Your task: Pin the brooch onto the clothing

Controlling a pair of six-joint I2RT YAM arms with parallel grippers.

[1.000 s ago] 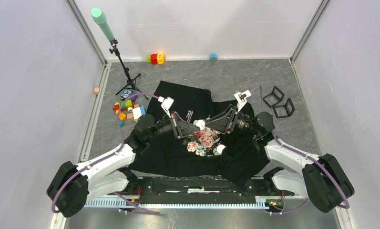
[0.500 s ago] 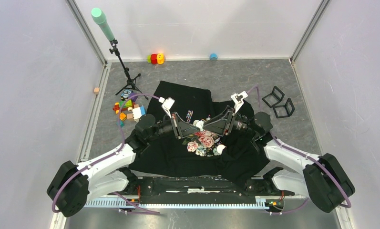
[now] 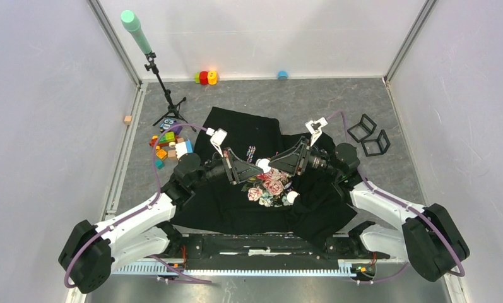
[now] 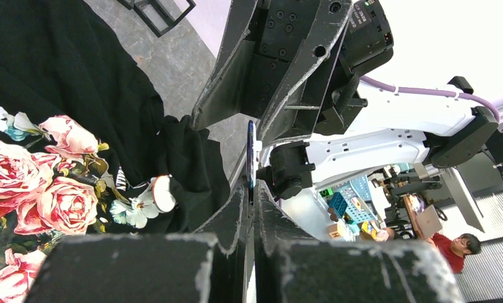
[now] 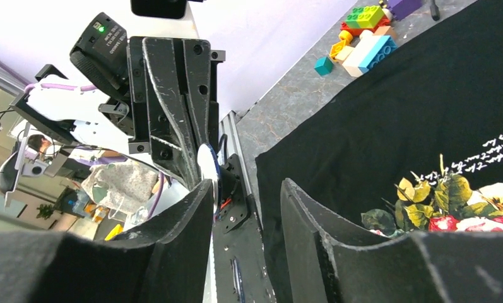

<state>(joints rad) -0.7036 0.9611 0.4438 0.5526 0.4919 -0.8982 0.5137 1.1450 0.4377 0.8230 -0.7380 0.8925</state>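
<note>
Black left claw (image 4: 252,192) seemingly pinching thin brooch (image 4: 251,151), right claw (image 5: 247,189) parted

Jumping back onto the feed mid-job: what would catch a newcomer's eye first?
The left gripper and right gripper meet tip to tip over the black T-shirt, just above its rose print. The left one pinches a thin round brooch edge-on, while the right one's fingers stand open. Bright toy blocks sit off the shirt's far left corner.
</note>
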